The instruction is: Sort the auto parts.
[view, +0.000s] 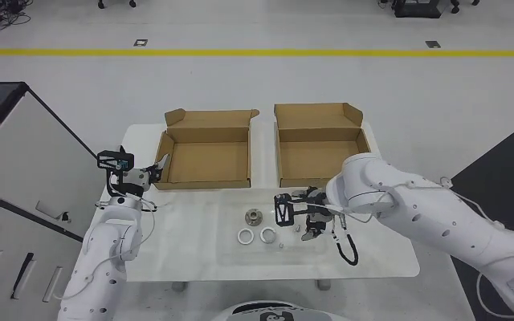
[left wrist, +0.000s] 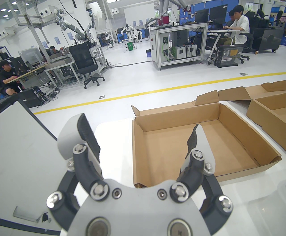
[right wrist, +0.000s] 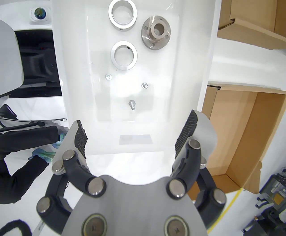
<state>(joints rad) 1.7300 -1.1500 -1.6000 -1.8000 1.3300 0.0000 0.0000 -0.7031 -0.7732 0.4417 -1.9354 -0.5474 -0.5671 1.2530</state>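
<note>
In the top view, a white counter (view: 193,257) fills the middle of the frame with 2 open cardboard boxes side by side along its far edge, the left box (view: 205,160) and the right box (view: 317,164). Below the gap between them lie a metal flange (view: 254,215) and 2 metal rings (view: 243,236) (view: 267,235), close together. The left arm (view: 120,233) stands at lower left, its jaws beside the left box's near corner. The right arm (view: 401,205) comes in from the right, its jaws just right of the parts.

In the left wrist view, the left jaws are spread wide with nothing between them, facing the left box (left wrist: 178,145); the right box (left wrist: 268,111) sits beyond.

In the right wrist view, the right jaws gape wide and empty above the counter (right wrist: 190,67). Ahead lie 3 small bolts (right wrist: 132,104) (right wrist: 144,85) (right wrist: 108,77), then the rings (right wrist: 124,55) (right wrist: 122,13) and the flange (right wrist: 156,32). The right box (right wrist: 234,125) is alongside.
</note>
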